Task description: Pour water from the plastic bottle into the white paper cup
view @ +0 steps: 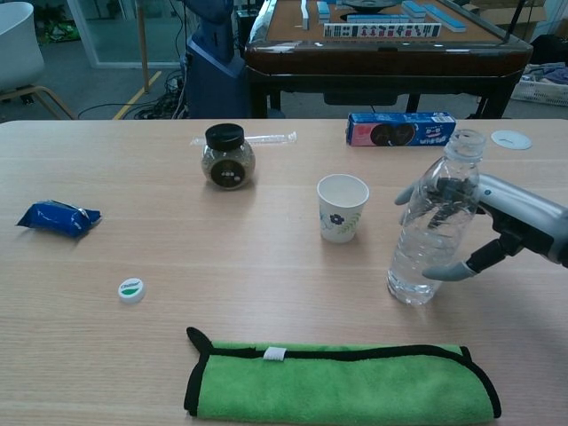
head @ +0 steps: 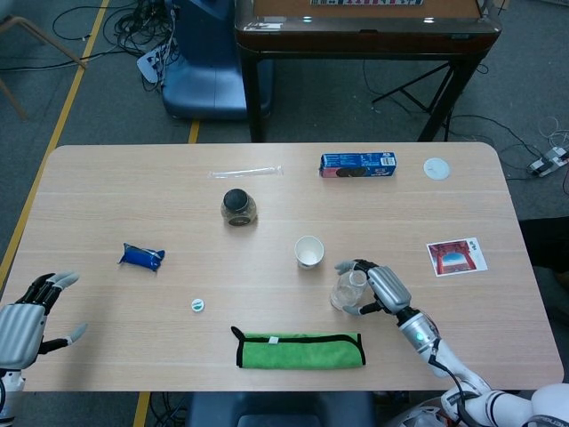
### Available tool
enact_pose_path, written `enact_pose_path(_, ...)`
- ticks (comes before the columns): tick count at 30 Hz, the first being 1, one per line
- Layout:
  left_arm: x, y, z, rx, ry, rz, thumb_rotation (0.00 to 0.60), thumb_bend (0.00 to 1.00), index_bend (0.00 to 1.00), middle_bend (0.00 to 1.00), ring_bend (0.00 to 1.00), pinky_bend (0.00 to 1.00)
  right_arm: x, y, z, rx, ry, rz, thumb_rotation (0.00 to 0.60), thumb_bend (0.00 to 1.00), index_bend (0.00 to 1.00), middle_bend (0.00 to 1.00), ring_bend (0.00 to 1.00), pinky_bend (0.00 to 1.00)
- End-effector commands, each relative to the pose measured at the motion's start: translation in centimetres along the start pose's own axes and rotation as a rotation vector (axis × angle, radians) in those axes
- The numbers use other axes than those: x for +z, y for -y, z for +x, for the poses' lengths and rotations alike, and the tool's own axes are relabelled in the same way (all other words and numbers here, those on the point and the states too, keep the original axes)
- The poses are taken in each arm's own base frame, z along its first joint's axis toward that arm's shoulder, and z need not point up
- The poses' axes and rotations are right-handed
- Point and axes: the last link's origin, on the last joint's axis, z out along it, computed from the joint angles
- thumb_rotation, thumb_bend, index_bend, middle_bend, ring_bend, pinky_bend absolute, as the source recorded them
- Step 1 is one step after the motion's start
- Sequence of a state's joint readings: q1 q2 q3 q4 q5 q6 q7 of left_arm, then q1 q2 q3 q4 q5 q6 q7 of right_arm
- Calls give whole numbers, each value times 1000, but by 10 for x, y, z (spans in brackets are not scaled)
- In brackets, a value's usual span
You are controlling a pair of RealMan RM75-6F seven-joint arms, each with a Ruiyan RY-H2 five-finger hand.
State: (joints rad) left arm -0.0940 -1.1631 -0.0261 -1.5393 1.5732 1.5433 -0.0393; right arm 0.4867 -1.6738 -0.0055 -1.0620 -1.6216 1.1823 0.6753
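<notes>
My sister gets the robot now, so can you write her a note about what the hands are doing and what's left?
Right hand: wrapped around the open plastic bottle, which stands upright on the table, just right of the paper cup.
Left hand: holds nothing, fingers apart, at the table's near left edge.
Bottle cap: lies off on the table, left of the green cloth.
Done: cap off, bottle gripped.
Left: lift the bottle, tip it over the cup, pour. No water shows in the cup so far.
</notes>
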Motion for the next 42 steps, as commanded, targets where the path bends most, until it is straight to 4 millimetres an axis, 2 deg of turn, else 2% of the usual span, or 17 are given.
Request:
enact_pose_path(1, 0, 0, 0, 1, 1, 1, 600, 133, 224, 213, 156, 484, 0, 0, -1, 8, 5, -3, 600, 12, 317, 369, 253, 313)
enact_pose_path(10, 0, 0, 0, 2, 2, 1, 600, 134, 224, 213, 155, 484, 3, -3, -1, 16, 11, -15, 600, 86, 422, 446, 309, 321)
enact_pose_path(22, -1, 1, 1, 0, -3, 3, 600, 133, 224, 213, 156, 484, 5, -1, 4, 10, -34, -14, 600, 191, 558, 556, 392, 413)
enact_pose_path(25, -1, 1, 2, 0, -4, 5, 600, 133, 224, 213, 155, 484, 5, 1, 12, -11, -67, -12, 600, 215, 575, 573, 409, 432)
enact_pose_path(35, -1, 1, 4, -2, -12, 7, 600, 134, 224, 213, 156, 484, 4, 15, 51, -243, -158, -57, 600, 226, 605, 599, 438, 452)
enact_pose_path(42, 0, 1, 4, 0, -12, 7, 600, 133, 224, 213, 156, 484, 5, 14, 76, -364, -172, -149, 600, 227, 612, 604, 446, 456)
